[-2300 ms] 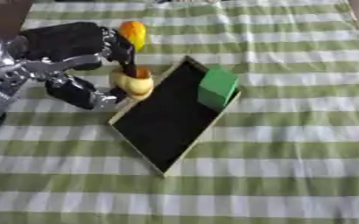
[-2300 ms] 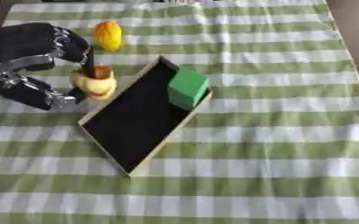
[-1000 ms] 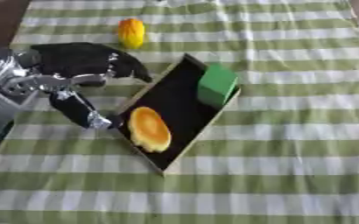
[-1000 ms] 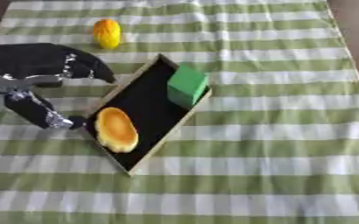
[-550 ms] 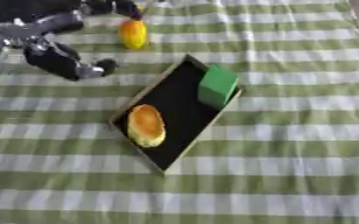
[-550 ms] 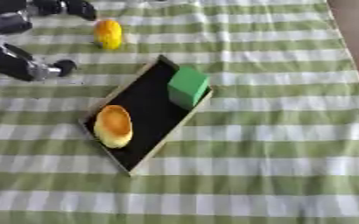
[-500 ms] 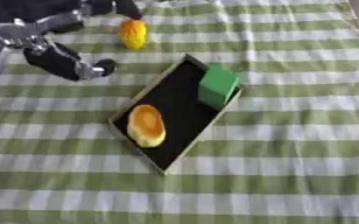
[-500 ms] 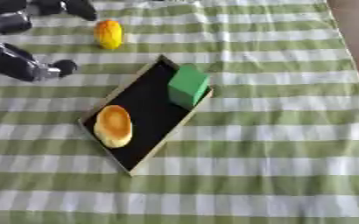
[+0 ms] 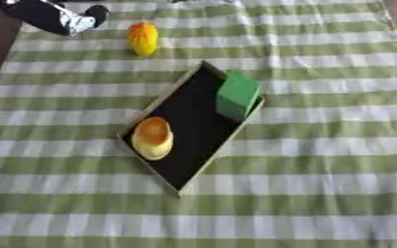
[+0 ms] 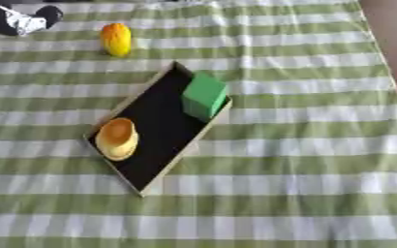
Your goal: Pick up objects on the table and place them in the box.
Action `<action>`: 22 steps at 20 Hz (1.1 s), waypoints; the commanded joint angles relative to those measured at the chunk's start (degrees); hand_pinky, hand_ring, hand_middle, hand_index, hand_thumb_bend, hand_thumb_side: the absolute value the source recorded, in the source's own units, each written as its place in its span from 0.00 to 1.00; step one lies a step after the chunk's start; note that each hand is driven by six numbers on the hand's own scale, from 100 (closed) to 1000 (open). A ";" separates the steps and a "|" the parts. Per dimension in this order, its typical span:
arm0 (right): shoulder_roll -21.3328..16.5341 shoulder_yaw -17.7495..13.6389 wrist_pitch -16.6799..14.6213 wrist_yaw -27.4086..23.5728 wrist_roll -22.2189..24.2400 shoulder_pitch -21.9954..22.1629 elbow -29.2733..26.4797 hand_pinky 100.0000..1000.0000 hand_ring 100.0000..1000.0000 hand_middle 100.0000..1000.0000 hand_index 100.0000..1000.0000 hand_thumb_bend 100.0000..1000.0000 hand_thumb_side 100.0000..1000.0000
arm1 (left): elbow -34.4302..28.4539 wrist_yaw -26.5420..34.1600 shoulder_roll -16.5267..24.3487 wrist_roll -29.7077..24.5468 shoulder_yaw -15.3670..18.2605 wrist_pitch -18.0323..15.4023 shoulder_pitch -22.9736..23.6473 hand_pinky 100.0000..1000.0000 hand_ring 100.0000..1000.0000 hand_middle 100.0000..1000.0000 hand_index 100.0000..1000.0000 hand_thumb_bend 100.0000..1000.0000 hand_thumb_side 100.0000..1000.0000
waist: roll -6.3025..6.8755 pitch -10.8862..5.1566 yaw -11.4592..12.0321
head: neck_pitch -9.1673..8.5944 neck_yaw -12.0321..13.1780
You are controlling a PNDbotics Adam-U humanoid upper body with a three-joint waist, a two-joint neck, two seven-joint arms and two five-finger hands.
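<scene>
**Left hand up in the far corner, two things in the box**

The left hand (image 9: 53, 15) shows only in part at the top left corner — a black shape with a pale patch, above the far edge of the cloth. It has hold of nothing that can be seen; whether its fingers are curled or straight I cannot tell. The right hand is out of sight in the left eye view and shows only in part at the right edge of the right eye view.

Just beside the hand, toward the middle, an orange-yellow fruit (image 9: 143, 38) lies on the green and white striped cloth (image 9: 320, 160), outside the box and apart from it.

The box (image 9: 193, 127) — shallow, black inside with a pale rim — lies askew in the middle of the table. A green block (image 9: 236, 94) stands in its far end, against the right-hand rim. A round tan bun (image 9: 153, 137) lies in the near half, against the left rim. The two are well apart.
</scene>
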 commanded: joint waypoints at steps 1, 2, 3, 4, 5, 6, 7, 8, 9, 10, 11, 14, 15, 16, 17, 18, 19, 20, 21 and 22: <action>-1.72 -0.03 -0.26 0.02 0.33 -1.08 -0.84 0.86 0.88 0.59 0.72 0.00 0.44 | 3.85 -2.30 -0.56 -0.03 2.03 -0.38 -2.34 0.82 0.88 0.82 0.90 0.34 0.13 | 0.15 -0.50 -0.77 | -1.55 1.28; -1.71 0.01 -0.28 0.03 0.37 -1.29 -0.84 0.86 0.88 0.59 0.72 0.00 0.44 | 5.25 -3.14 -0.95 0.00 2.35 -0.75 -2.73 0.82 0.88 0.82 0.90 0.36 0.16 | 0.28 -0.23 -1.20 | -1.70 1.54; -1.70 0.05 -0.29 0.03 0.41 -1.44 -0.84 0.86 0.88 0.59 0.72 0.00 0.44 | 6.55 -3.93 -1.27 0.12 2.61 -1.26 -3.07 0.82 0.89 0.82 0.90 0.38 0.18 | 0.38 -0.06 -1.51 | -1.79 1.72; -1.70 0.07 -0.30 0.03 0.43 -1.55 -0.84 0.86 0.88 0.59 0.72 0.00 0.44 | 7.84 -4.69 -1.54 0.34 2.83 -1.90 -3.37 0.82 0.89 0.82 0.91 0.39 0.20 | 0.44 0.06 -1.74 | -1.84 1.86; -1.71 0.07 -0.32 0.03 0.45 -1.68 -0.84 0.86 0.88 0.59 0.72 0.00 0.44 | 9.12 -5.40 -1.87 0.51 3.07 -2.58 -3.63 0.83 0.89 0.83 0.91 0.44 0.30 | 0.59 0.25 -2.14 | -1.97 2.11; -1.73 0.08 -0.36 0.02 0.46 -1.89 -0.84 0.86 0.88 0.59 0.72 0.00 0.44 | 10.39 -6.12 -2.19 0.47 3.44 -3.23 -3.84 0.83 0.90 0.83 0.91 0.47 0.35 | 0.82 0.43 -2.74 | -2.09 2.44; -1.74 0.11 -0.38 -0.01 0.49 -2.05 -0.84 0.86 0.88 0.59 0.72 0.00 0.44 | 11.65 -6.76 -2.43 0.44 3.83 -3.92 -4.05 0.84 0.90 0.83 0.91 0.50 0.39 | 0.98 0.54 -3.14 | -2.16 2.63; -1.75 0.15 -0.38 -0.03 0.53 -2.19 -0.84 0.86 0.88 0.59 0.72 0.00 0.44 | 12.99 -7.48 -2.55 0.36 4.27 -4.48 -4.26 0.84 0.91 0.83 0.91 0.53 0.42 | 1.19 0.69 -3.53 | -2.26 2.76; -1.75 0.19 -0.36 -0.05 0.57 -2.28 -0.84 0.86 0.88 0.59 0.72 0.00 0.44 | 14.37 -8.28 -2.62 0.34 4.70 -5.01 -4.50 0.85 0.91 0.84 0.91 0.56 0.43 | 1.35 0.80 -3.83 | -2.35 2.88; -1.75 0.19 -0.32 -0.06 0.59 -2.31 -0.84 0.86 0.88 0.59 0.72 0.00 0.44 | 15.78 -9.12 -2.50 0.34 5.10 -5.37 -4.75 0.86 0.92 0.84 0.91 0.59 0.44 | 1.52 0.94 -4.05 | -2.48 3.03; -1.75 0.19 -0.28 -0.07 0.58 -2.33 -0.84 0.86 0.88 0.58 0.72 0.00 0.44 | 17.18 -9.97 -2.42 0.45 5.45 -5.71 -5.03 0.86 0.92 0.84 0.91 0.61 0.45 | 1.64 1.05 -4.16 | -2.56 3.16; -1.73 0.18 -0.13 -0.03 0.48 -2.36 -0.84 0.86 0.88 0.58 0.72 0.00 0.44 | 21.50 -12.62 -2.48 1.48 6.65 -6.27 -5.81 0.86 0.93 0.85 0.91 0.61 0.46 | 1.97 1.40 -4.37 | -2.70 3.40; -1.70 0.19 -0.07 -0.02 0.45 -2.38 -0.84 0.86 0.88 0.58 0.72 0.00 0.44 | 22.94 -13.50 -2.60 2.02 7.06 -6.40 -6.05 0.86 0.93 0.85 0.91 0.61 0.46 | 2.04 1.49 -4.43 | -2.71 3.47; -1.67 0.18 0.00 0.01 0.41 -2.36 -0.84 0.86 0.88 0.58 0.72 0.00 0.44 | 24.42 -14.41 -2.68 2.53 7.38 -6.60 -6.26 0.86 0.93 0.85 0.91 0.62 0.46 | 2.10 1.56 -4.44 | -2.71 3.55; -1.65 0.16 0.04 0.04 0.36 -2.34 -0.84 0.86 0.88 0.58 0.72 0.00 0.44 | 25.80 -15.29 -2.77 3.06 7.62 -6.92 -6.50 0.86 0.93 0.85 0.91 0.62 0.46 | 2.13 1.60 -4.44 | -2.70 3.61; -1.62 0.12 0.09 0.06 0.27 -2.31 -0.84 0.86 0.87 0.58 0.72 0.00 0.44 | 27.16 -16.18 -2.91 3.46 7.80 -7.35 -6.68 0.86 0.93 0.85 0.91 0.60 0.47 | 2.18 1.65 -4.46 | -2.78 3.74; -1.59 0.09 0.15 0.06 0.14 -2.30 -0.84 0.86 0.87 0.58 0.72 0.00 0.45 | 28.27 -16.90 -3.01 3.67 7.96 -7.71 -6.81 0.86 0.93 0.85 0.91 0.60 0.48 | 2.22 1.68 -4.51 | -2.85 3.85; -1.54 0.07 0.21 0.05 -0.01 -2.29 -0.84 0.86 0.87 0.58 0.72 0.00 0.45 | 29.17 -17.51 -3.05 3.79 8.10 -7.99 -6.91 0.86 0.93 0.85 0.91 0.59 0.49 | 2.28 1.73 -4.54 | -2.85 3.94; -1.48 0.07 0.29 0.06 -0.13 -2.27 -0.84 0.86 0.87 0.58 0.72 0.00 0.45 | 29.85 -17.99 -3.08 3.94 8.26 -8.14 -6.99 0.86 0.93 0.85 0.91 0.60 0.49 | 2.33 1.78 -4.55 | -2.85 4.00; -1.41 0.11 0.41 0.07 -0.18 -2.23 -0.84 0.86 0.87 0.58 0.72 0.00 0.45 | 30.38 -18.43 -3.08 4.16 8.43 -8.10 -7.04 0.86 0.93 0.85 0.91 0.59 0.48 | 2.38 1.88 -4.52 | -2.92 4.04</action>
